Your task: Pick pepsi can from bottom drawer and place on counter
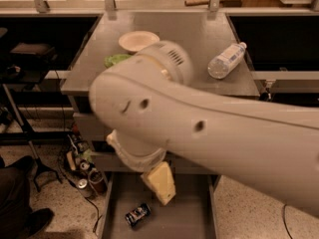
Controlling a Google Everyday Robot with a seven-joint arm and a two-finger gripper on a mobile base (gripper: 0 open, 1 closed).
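A: Camera view, 1 frame. Where is the gripper (160, 184)?

B: Low, at the end of the big pale arm (199, 128). The arm crosses the picture from the lower right and covers most of the cabinet front. The gripper shows as a pale yellow wedge hanging over the open bottom drawer (192, 218), toward the back of the tray.

A: Wide or narrow?

B: Cannot tell. Only 1 yellow piece shows below the wrist, and whether it is spread or closed is not visible.

A: Pepsi can (137, 215)?

B: 1 dark blue can with light markings, lying on its side on the drawer's flat grey floor, left of centre, with its axis slanted. In the frame it sits below and left of the gripper, apart from it, with no contact.

A: Counter (199, 34)?

B: Grey metal top, scuffed. On it:
- a pale plate (138, 40) at the back left
- a green bag (115, 59) just in front of the plate, mostly hidden by the arm
- a clear water bottle (227, 59) lying on its side at the right, cap pointing to the back right

A: Floor?

B: Speckled. Left of the cabinet are cables and a few brownish cans (87, 178), bunched together just beside the drawer's left wall.
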